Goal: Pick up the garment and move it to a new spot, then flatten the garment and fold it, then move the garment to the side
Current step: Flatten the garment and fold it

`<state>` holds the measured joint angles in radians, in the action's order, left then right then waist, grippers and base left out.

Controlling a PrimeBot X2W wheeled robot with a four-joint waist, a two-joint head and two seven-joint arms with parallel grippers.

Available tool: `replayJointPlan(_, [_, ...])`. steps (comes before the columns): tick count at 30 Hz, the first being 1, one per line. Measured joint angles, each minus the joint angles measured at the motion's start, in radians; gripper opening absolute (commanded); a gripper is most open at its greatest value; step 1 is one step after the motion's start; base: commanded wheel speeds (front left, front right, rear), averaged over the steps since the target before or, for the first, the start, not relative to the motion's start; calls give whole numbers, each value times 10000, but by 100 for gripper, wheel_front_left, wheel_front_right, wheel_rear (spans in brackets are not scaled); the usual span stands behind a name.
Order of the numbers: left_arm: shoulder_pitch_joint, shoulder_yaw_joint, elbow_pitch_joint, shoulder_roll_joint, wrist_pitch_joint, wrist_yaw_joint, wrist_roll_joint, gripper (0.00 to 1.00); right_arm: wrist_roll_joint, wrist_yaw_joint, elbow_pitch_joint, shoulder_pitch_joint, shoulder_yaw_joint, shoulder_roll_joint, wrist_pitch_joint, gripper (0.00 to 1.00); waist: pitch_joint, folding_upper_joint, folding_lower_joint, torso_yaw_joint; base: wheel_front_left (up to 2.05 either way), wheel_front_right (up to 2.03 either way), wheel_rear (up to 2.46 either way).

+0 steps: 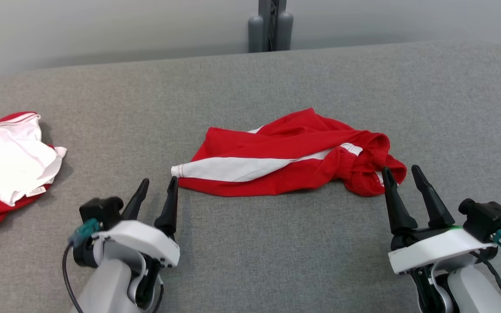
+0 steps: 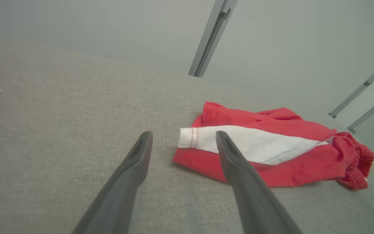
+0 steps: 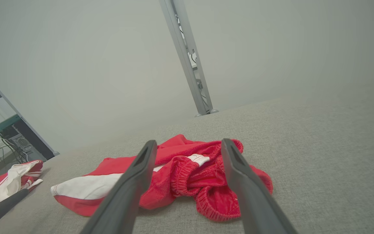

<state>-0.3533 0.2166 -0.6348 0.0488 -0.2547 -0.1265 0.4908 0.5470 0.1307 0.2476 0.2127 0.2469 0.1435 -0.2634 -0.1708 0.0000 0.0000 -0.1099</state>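
Your left gripper point(image 1: 159, 179) and right gripper point(image 1: 400, 168) carry long dark tapered fingers point(image 1: 170, 204), white plastic wrist shells point(image 1: 139, 241), and beside those shells black camera blocks point(image 1: 100, 208) with teal plugs point(image 1: 86, 228).

Garment point(image 1: 285, 152) lies mid-surface point(image 1: 250, 243). Left pincer point(image 1: 159, 181) sits just beside its left end, right pincer point(image 1: 400, 169) before its right end. Other garment point(image 1: 11, 161) well left of it, post point(image 1: 271, 26) behind.

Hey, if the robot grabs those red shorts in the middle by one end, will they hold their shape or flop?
The red shorts will probably flop and hang: they lie crumpled in soft folds. They look thin, so likely light. The gathered waistband seems thicker, perhaps the easier grip.
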Motion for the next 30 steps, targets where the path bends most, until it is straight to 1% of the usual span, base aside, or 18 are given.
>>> replayJointPlan(5, [-1163, 382, -1085, 251, 686, -2, 842, 100, -6, 0, 13, 223, 109, -123, 0, 100, -431, 0, 0, -148, 0, 0, 0])
replayJointPlan(8, [-1555, 897, -1325, 385, 1137, -4, 1457, 100, -19, 0, 65, 272, 136, -165, 0, 100, -605, 0, 0, -255, 0, 0, 0])
replayJointPlan(11, [-1734, 1298, -1310, 407, 1503, -17, 2309, 100, -29, 0, 148, 291, 92, -184, 0, 100, -700, 0, 1, -322, 0, 0, 0])
replayJointPlan(15, [-1853, 1822, -1264, 734, 1561, -17, 2867, 100, -56, 0, 209, 293, 38, -205, 0, 100, -718, 0, 0, -324, 0, 0, 0])
replayJointPlan(19, [-1862, 2334, -1181, 892, 1453, -23, 3258, 100, -100, 0, 301, 302, -19, -219, 0, 100, -676, 0, 0, -268, 0, 0, 0])
replayJointPlan(20, [-1862, 2460, -1145, 938, 1440, -29, 3340, 95, -104, 0, 326, 314, -17, -222, 0, 100, -658, 0, 0, -248, 0, 0, 0])
replayJointPlan(21, [-1861, 2573, -1097, 966, 1427, -29, 3452, 71, -111, 0, 339, 329, -17, -230, 0, 100, -641, 0, 0, -225, 0, 0, 0])
replayJointPlan(22, [-1861, 2694, -1037, 980, 1434, -29, 3601, 58, -111, 0, 349, 342, -12, -236, 0, 100, -625, 0, 0, -200, 0, 0, 0])
replayJointPlan(23, [-1860, 2830, -974, 993, 1469, -31, 3728, 47, -113, 0, 362, 345, -2, -236, 0, 100, -610, 0, 0, -174, 0, 0, 0])
replayJointPlan(26, [-1860, 3152, -780, 1068, 1486, -31, 4057, 35, -119, 0, 416, 350, 31, -236, 0, 100, -575, 0, 0, -100, 0, 0, 0])
replayJointPlan(27, [-1860, 3227, -732, 1101, 1488, -31, 4215, 35, -121, 0, 426, 353, 44, -236, 0, 100, -570, 0, 0, -78, 0, 0, 0])
replayJointPlan(28, [-1860, 3304, -692, 1127, 1494, -31, 4351, 38, -130, 0, 431, 361, 61, -234, 0, 100, -572, 0, 0, -59, 0, 0, 0])
replayJointPlan(30, [-1864, 3471, -662, 1202, 1498, -31, 4514, 36, -136, 0, 435, 407, 109, -234, 0, 100, -591, 0, 0, -38, 0, 0, 0])
